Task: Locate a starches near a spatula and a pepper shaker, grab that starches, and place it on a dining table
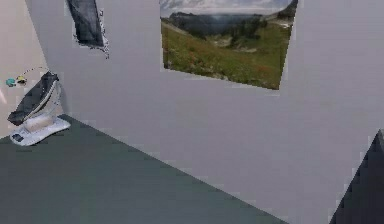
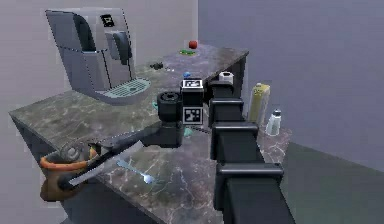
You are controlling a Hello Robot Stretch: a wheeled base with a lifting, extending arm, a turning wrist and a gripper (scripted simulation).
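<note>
In the arm side view a dark marble counter [image 2: 70,115] runs across the picture. The arm rises from the bottom edge, and its two white marker squares [image 2: 192,110] stand mid-counter. Left of them, the gripper [image 2: 112,148] reaches along the countertop toward a brown rounded lump [image 2: 62,158] at the counter's near left corner. The gripper's own finger [image 2: 95,172] lies slanted beside that lump. With things lying on the counter at the gripper's far end, I cannot tell whether it holds anything. A small shaker [image 2: 273,122] stands right of the arm.
A grey coffee machine [image 2: 95,50] stands at the counter's far left. A yellowish bottle [image 2: 258,100], a white cup [image 2: 226,78] and a red round thing [image 2: 192,44] sit farther back. In the forward view a grey wall carries a landscape painting [image 1: 230,40]. A baby bouncer [image 1: 38,108] stands on the dark floor.
</note>
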